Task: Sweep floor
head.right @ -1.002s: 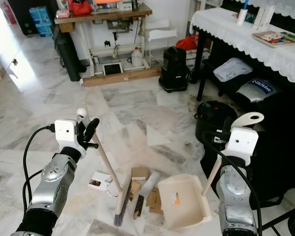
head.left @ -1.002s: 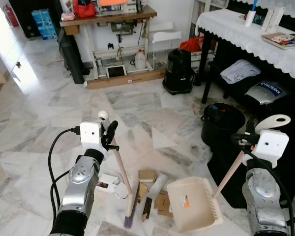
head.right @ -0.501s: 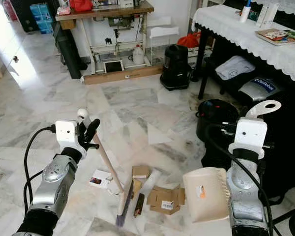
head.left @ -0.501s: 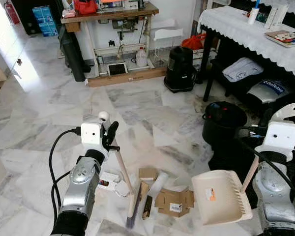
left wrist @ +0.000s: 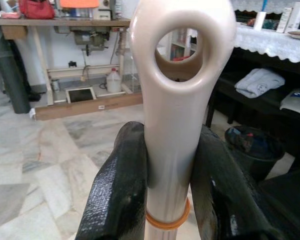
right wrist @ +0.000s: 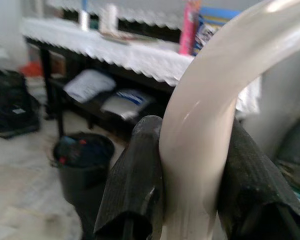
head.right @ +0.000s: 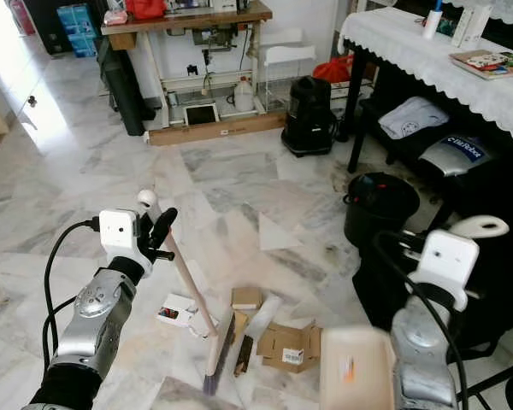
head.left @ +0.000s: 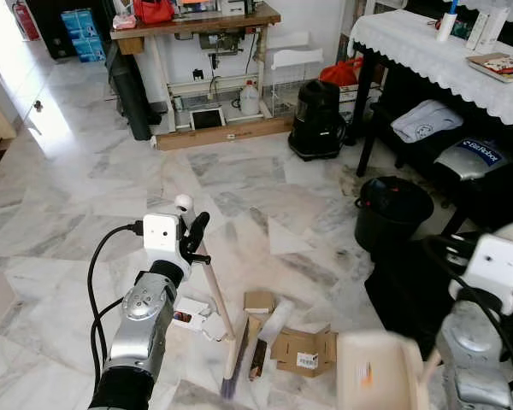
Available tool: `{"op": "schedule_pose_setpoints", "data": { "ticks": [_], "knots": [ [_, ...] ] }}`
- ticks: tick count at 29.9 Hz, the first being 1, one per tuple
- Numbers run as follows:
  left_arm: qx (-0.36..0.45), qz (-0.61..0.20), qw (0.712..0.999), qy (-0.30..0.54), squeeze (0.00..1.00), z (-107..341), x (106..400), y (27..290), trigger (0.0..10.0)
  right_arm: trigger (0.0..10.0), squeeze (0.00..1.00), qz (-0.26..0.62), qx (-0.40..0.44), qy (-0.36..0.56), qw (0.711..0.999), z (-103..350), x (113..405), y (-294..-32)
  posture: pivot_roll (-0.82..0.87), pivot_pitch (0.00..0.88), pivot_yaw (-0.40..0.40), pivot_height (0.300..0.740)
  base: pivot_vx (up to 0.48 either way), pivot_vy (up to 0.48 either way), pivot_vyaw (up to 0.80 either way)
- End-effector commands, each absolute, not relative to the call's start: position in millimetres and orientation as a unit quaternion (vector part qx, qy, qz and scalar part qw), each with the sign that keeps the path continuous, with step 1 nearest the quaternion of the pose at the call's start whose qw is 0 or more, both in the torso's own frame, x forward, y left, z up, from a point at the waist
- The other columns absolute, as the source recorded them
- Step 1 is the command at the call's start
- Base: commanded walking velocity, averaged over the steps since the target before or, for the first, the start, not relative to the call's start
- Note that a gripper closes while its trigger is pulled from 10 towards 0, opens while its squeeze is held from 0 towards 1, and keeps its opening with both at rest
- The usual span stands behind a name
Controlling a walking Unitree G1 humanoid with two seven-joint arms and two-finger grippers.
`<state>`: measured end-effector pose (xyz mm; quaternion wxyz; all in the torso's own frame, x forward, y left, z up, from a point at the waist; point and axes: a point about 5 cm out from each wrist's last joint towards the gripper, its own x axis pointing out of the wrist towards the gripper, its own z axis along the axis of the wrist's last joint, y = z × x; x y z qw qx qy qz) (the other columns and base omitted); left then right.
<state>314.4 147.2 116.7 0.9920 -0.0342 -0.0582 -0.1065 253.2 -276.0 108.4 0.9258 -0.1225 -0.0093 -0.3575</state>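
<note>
L gripper (left wrist: 167,200) clamps beige broom handle (head.left: 214,295); R gripper (right wrist: 190,200) clamps cream plastic dustpan (head.right: 355,371) handle, pan blurred beside brown cardboard scraps (head.left: 303,352).

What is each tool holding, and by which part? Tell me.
Left tool: broom, near its handle's top. Right tool: dustpan, by its handle's top.
</note>
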Motion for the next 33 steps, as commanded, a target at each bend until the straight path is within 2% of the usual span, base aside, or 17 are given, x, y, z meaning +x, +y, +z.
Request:
{"op": "schedule_pose_setpoints", "data": {
  "ticks": [1, 10, 22, 33],
  "knots": [
    [-0.035, -0.113, 0.99, -0.08, 0.0, 128, 316, 148, 10.0, 10.0, 0.0, -0.369, -0.131, -0.046, 0.919, 126, 254, -277, -0.13, 0.0, 0.046, 0.74, 0.0, 0.0, 0.0],
    [-0.036, -0.116, 0.99, -0.078, 0.0, 127, 315, 146, 10.0, 10.0, 0.0, -0.368, -0.127, -0.037, 0.92, 120, 257, -277, -0.13, 0.0, 0.044, 0.74, 0.0, 0.0, 0.0],
    [-0.038, -0.113, 0.99, -0.075, 0.0, 125, 313, 147, 10.0, 10.0, 0.0, -0.328, -0.132, -0.002, 0.935, 88, 262, -270, -0.11, 0.0, 0.046, 0.74, 0.0, 0.0, 0.0],
    [-0.036, -0.114, 0.99, -0.072, 0.0, 124, 312, 147, 10.0, 10.0, 0.0, -0.307, -0.116, -0.02, 0.944, 85, 266, -266, -0.11, 0.0, 0.053, 0.74, 0.0, 0.0, 0.0]
  ]
}}
